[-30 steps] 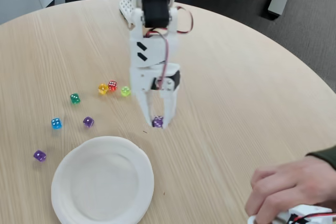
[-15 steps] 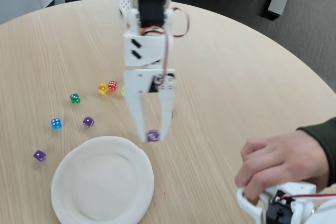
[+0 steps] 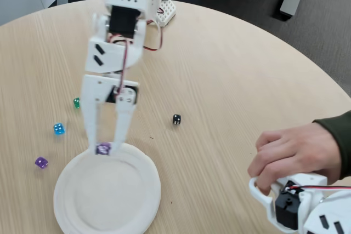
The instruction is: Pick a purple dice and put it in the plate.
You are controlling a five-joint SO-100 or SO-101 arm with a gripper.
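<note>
The round wooden worktop (image 3: 247, 69) spread beneath me in the fixed view, and the plate (image 3: 71, 212) lay near its front edge. A person's hand (image 3: 290, 154) rested at the right on a white device. My end effector (image 3: 104, 147) hung over the plate's far rim, fingers clamped on the purple dice (image 3: 103, 148). Scattered around were a black die (image 3: 176, 119), a blue die (image 3: 58, 129), a green die (image 3: 77, 102) and a darker purple die (image 3: 41, 163).
</note>
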